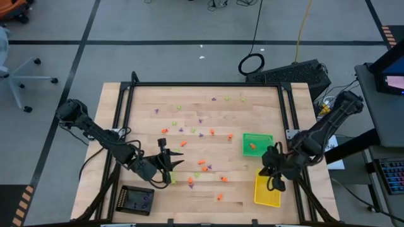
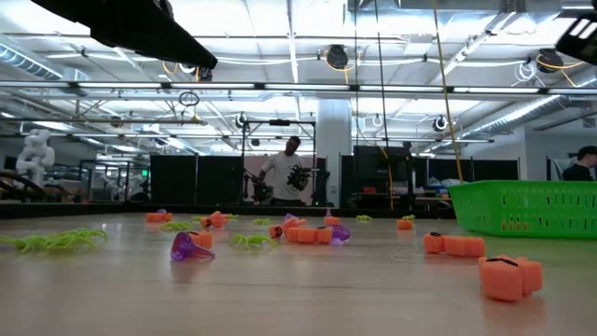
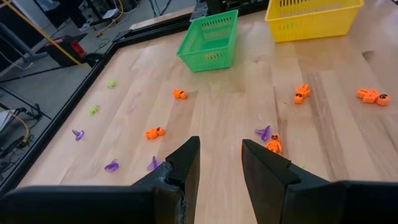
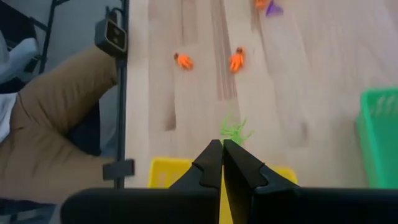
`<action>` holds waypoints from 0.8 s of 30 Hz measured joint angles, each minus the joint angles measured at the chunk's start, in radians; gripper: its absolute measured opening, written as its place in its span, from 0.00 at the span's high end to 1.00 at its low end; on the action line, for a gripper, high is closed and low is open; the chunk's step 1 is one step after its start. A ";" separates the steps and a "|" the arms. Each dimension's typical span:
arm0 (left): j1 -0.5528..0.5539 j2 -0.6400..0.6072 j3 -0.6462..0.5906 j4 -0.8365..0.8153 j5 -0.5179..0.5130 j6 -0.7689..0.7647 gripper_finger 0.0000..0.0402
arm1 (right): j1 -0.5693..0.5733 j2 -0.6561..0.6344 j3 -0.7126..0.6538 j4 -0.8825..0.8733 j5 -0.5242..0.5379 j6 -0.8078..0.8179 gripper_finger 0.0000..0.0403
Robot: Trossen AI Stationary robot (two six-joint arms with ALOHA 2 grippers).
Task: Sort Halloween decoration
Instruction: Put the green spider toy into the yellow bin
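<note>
The Halloween decoration (image 1: 202,165) lies scattered as tiny orange, purple and lime-green trinkets across the middle of the worktop (image 1: 189,195) in the high view, with one orange piece already in the green tray (image 1: 257,144) at centre right. The left claw (image 1: 172,165), lower left of centre, stands partly open with nothing visibly between its fingers, and pieces this small and light could easily slip out or be knocked aside as it closes. The right claw (image 1: 276,184), shut on a thin lime-green spider, hangs over the yellow tray (image 1: 267,194) at lower right.
</note>
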 joint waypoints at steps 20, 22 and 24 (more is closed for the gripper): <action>0.008 0.000 0.000 0.001 0.000 -0.011 0.71 | 0.132 0.193 0.000 -0.161 -0.135 0.261 1.00; 0.015 0.000 0.000 0.001 0.000 -0.025 0.71 | 0.132 0.221 0.000 -0.170 -0.137 0.261 1.00; 0.020 0.000 0.000 0.000 0.000 -0.027 0.71 | 0.132 0.248 0.000 -0.172 -0.138 0.260 1.00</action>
